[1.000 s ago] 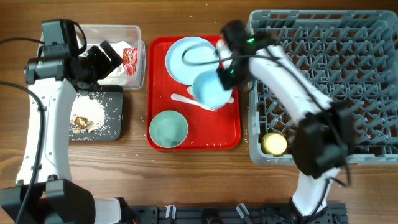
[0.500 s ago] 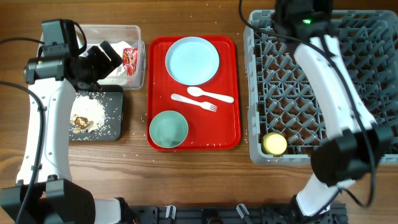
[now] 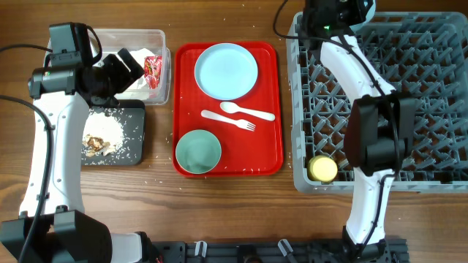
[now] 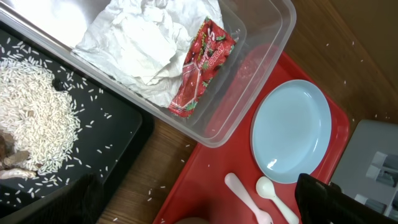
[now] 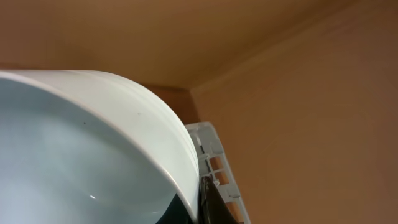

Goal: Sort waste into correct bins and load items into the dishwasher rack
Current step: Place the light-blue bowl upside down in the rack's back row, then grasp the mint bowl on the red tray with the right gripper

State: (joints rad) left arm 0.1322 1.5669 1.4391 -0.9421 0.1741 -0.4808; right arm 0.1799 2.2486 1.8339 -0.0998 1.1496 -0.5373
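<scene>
Presently the right gripper (image 3: 333, 14) sits over the far left corner of the dishwasher rack (image 3: 424, 95). The lower left of its wrist view is filled by the held bowl (image 5: 74, 155), pale blue-green with the hollow facing the camera. One dark finger (image 5: 210, 202) lies tight against the rim, so the jaws pinch that rim. The second finger is hidden. Overhead, the arm covers this bowl.

Left gripper (image 3: 121, 69) hangs over the near edge of the clear tub (image 3: 164, 44). Jaws are spread wide with nothing between them, and both fingers sit at the bottom corners of the wrist view.

- Tub: white napkin (image 4: 137, 43) crumpled inside, red wrapper (image 4: 202, 65) lying against its right side.
- Black tray (image 3: 135, 139), just in front of the tub: food scraps (image 3: 99, 139) heaped left of centre, with loose grains scattered around the heap.
- Red tray (image 3: 270, 139), between the bins and the rack: plate (image 3: 226, 70) at the far end, the other bowl (image 3: 198, 152) upright at the near left corner.
- Spoon (image 3: 245, 110) and fork (image 3: 227, 119) lie side by side between plate and bowl, nearly touching.
- Rack: yellow cup (image 3: 322, 169) in the near left corner.
</scene>
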